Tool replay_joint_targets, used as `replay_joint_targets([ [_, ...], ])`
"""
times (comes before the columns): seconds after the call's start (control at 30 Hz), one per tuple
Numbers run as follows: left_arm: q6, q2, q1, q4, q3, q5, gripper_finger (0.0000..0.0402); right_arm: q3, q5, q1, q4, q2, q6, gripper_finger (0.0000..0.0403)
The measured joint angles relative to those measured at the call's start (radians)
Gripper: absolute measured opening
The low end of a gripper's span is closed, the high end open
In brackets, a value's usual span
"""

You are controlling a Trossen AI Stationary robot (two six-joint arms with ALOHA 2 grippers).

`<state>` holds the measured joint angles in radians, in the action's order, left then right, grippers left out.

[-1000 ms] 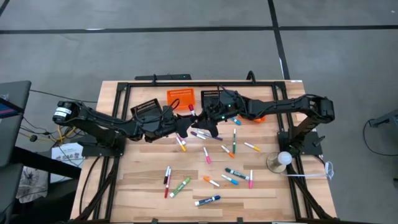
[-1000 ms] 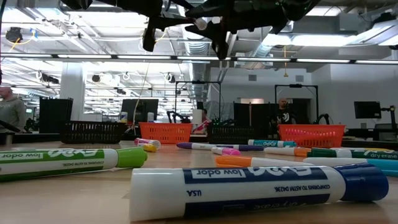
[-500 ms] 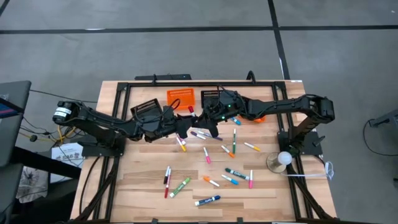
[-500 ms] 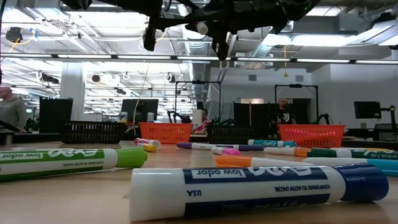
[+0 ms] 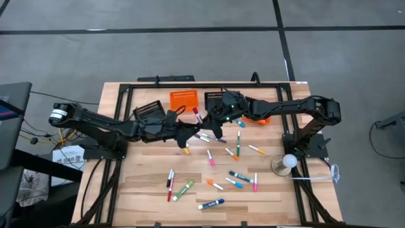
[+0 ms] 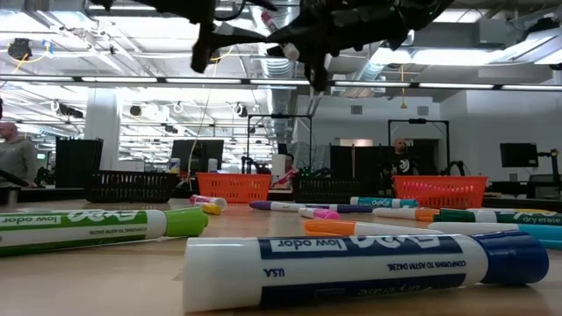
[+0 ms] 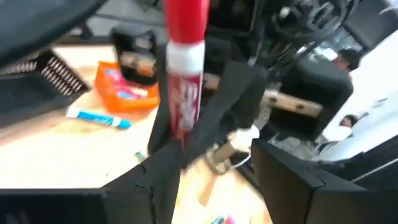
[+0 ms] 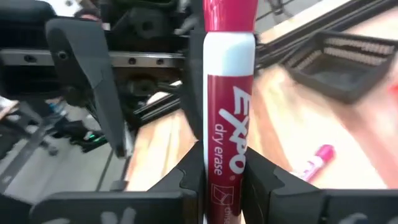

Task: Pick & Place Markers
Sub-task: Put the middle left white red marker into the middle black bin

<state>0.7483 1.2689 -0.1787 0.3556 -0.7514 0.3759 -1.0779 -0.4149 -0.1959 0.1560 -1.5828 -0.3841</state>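
My right gripper (image 5: 207, 124) is above the middle of the table and is shut on a red marker (image 5: 196, 115), which also shows in the right wrist view (image 8: 228, 93) and the left wrist view (image 7: 185, 81). My left gripper (image 5: 188, 130) is right next to it and open; the marker stands by one of its fingers (image 7: 163, 180). I cannot tell whether it touches. Several more markers (image 5: 231, 152) in mixed colours lie flat on the wooden table (image 5: 139, 190). My right gripper pinches the red marker's barrel at its lower, uncapped end (image 8: 225, 180) between its two fingers. The marker sticks out beyond the fingertips with its red cap end (image 8: 227, 12) farthest from them. It is lifted clear of the table.
Small mesh baskets stand along the far side: black (image 5: 150, 111), orange (image 5: 183, 98), black (image 5: 215, 97), and an orange one (image 5: 261, 119) partly under my right arm. A round white thing on a base (image 5: 288, 161) stands at the right. A black frame (image 5: 120, 95) edges the table.
My left gripper has gone a little toward the table's near edge. The red marker has tipped, and more of its length now shows between the two grippers in the high view. The markers on the table have stayed put.
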Motion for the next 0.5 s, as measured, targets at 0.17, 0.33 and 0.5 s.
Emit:
replay_joint_targets([
  [0.17, -0.008, -0.089, -0.006, -0.098, 0.000, -0.006, 0.0190, 0.000, 0.014, -0.043, -0.030, 0.001, 0.019, 0.0052],
  [0.33, -0.009, -0.118, -0.006, -0.164, 0.000, 0.036, 0.0187, -0.046, 0.091, -0.115, -0.242, 0.001, 0.143, 0.0052],
  [0.5, -0.018, -0.117, -0.004, -0.189, 0.000, 0.090, 0.0186, -0.164, 0.269, -0.192, -0.545, -0.008, 0.363, 0.0052],
])
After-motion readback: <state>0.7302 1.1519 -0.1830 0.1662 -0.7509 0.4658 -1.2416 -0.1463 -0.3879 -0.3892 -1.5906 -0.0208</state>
